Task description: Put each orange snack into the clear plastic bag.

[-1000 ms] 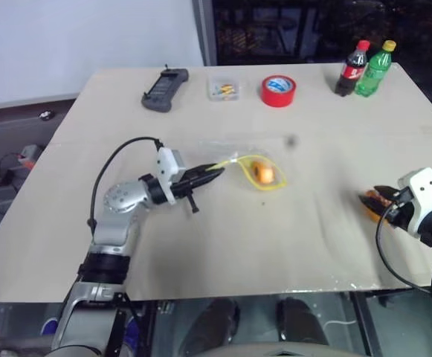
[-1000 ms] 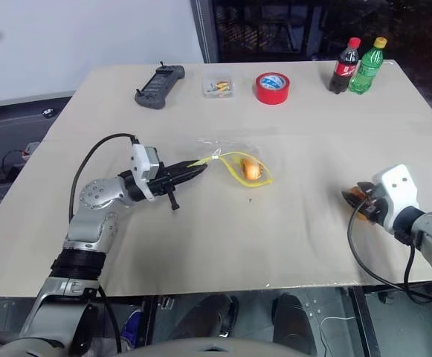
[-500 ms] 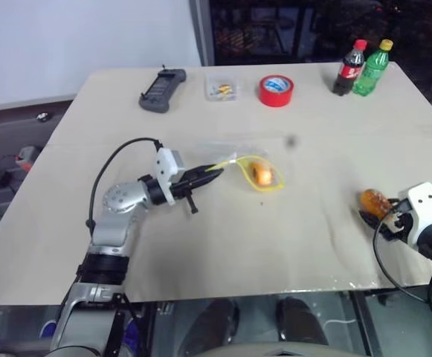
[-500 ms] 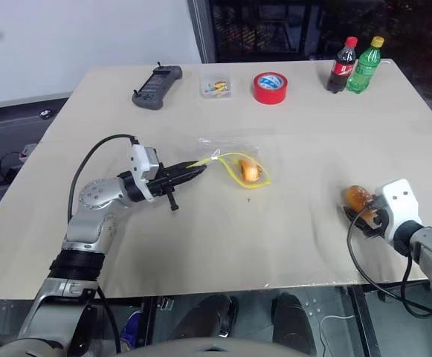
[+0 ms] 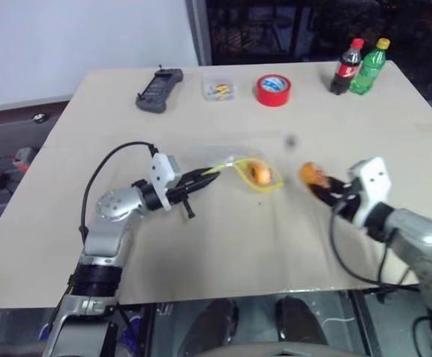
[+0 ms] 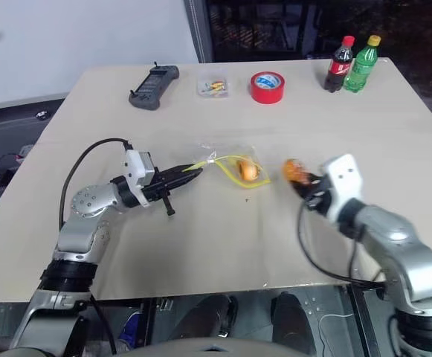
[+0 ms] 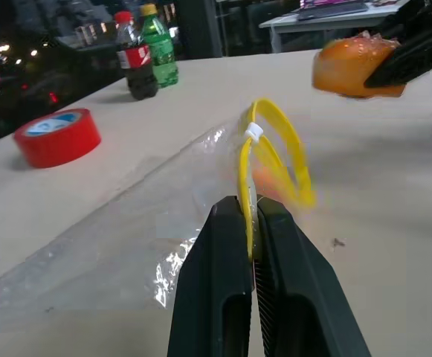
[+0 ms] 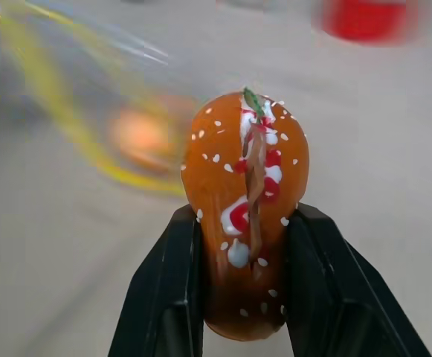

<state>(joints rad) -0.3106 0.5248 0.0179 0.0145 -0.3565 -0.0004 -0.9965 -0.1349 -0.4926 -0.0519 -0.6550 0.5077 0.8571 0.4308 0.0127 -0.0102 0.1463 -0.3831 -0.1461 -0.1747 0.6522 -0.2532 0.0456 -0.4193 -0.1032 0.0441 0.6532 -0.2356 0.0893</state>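
The clear plastic bag (image 5: 234, 165) lies at the table's middle, its mouth held up as a yellow loop (image 7: 275, 152). My left gripper (image 5: 214, 172) is shut on the yellow seal strip at the bag's mouth. One orange snack (image 5: 259, 173) rests inside the bag. My right gripper (image 5: 321, 187) is shut on the other orange snack (image 8: 244, 201), an oval bun with white specks and red filling, held a little above the table just right of the bag's mouth (image 5: 314, 175).
Along the far edge stand a black handheld controller (image 5: 158, 90), a small clear box (image 5: 218, 90), a red tape roll (image 5: 273, 90), a cola bottle (image 5: 345, 67) and a green bottle (image 5: 369, 66). Bare tabletop lies in front of both arms.
My right gripper closed on the orange snack at the table's right and carried it left, up to the bag's mouth. The left gripper kept its hold on the bag.
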